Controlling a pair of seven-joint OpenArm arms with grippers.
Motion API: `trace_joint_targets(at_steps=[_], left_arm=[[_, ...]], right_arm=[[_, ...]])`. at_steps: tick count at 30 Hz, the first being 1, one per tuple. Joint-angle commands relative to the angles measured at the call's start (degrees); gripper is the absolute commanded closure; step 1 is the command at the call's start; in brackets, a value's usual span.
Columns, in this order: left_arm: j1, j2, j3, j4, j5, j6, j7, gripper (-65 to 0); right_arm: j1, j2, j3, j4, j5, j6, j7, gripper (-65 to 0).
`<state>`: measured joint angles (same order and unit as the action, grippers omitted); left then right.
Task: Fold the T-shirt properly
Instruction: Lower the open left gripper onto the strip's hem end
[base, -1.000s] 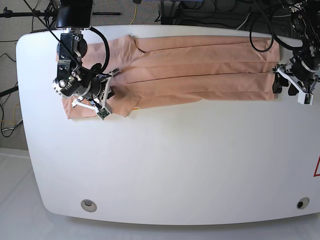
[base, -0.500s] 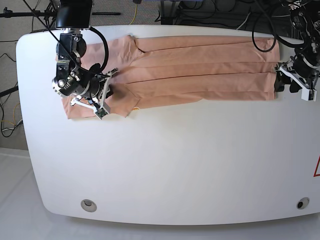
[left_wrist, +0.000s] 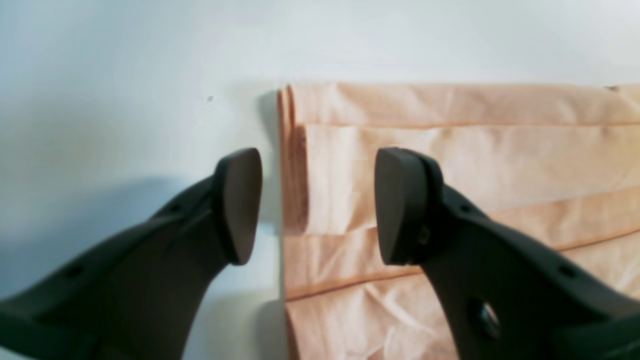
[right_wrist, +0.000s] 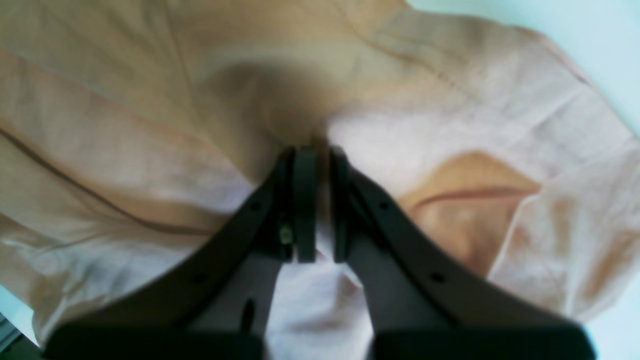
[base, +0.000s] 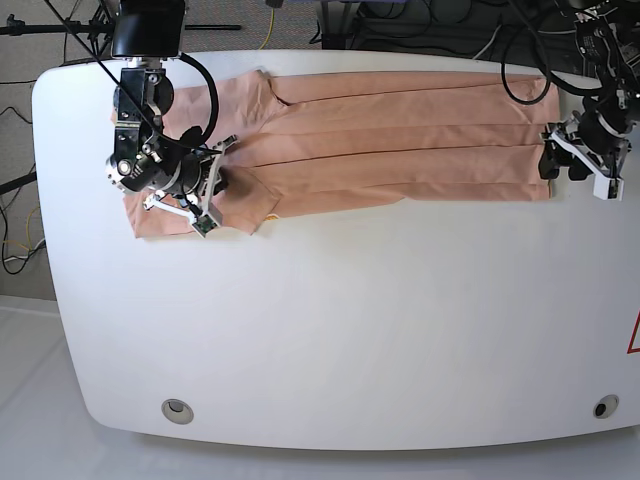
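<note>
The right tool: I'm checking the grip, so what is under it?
Under the right tool, shut on a pinch of the T-shirt, only wrinkled peach cloth shows. The table beneath that cloth is covered.

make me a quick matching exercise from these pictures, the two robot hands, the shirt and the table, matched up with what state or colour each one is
Column one:
1. left hand
2. right hand
3. T-shirt
4. table

Column two:
A. white, bare across its near half
B. shut, pinching peach fabric at the sleeve end
C. open, straddling the folded hem edge, gripping nothing
D. peach, folded into a long strip along the far edge

Pairs: 1-C, 2-B, 3-D, 4-A
</note>
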<state>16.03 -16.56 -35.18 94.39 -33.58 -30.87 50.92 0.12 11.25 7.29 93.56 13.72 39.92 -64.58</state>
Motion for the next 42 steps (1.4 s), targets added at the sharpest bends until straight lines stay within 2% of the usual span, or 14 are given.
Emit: trace_joint_targets(at_steps=[1,14,20,30,42], left_arm=[[-0.8,-1.1,-0.5,0.0,-1.0,-0.1,-1.2,-34.2],[-6.0,-1.6,-0.1,-9.7,-0.8,-0.3,-1.0,-35.7],[-6.5,-1.8,-0.2,-11.0,-0.6,-0.3,-0.6,-36.2],[-7.7,-1.6,-0.4,-12.9,-0.2,-0.3,-1.0,-40.8],[-7.0,-1.1,1.0,-13.5,0.1,-1.0,-3.3,-38.9]], right_arm=[[1.0,0.4,0.2,0.2,0.2,0.1,1.0,-4.1],[0.9,0.4,0.1,-0.4,0.1,0.1,2.6,-4.2],[1.0,0.4,0.1,-0.6,0.1,0.1,2.3,-4.1],[0.5,0.1,0.0,-0.6,0.2,0.1,1.4,-4.0],[0.1,0.0,-0.1,-0.3,0.0,0.1,1.8,-4.0]])
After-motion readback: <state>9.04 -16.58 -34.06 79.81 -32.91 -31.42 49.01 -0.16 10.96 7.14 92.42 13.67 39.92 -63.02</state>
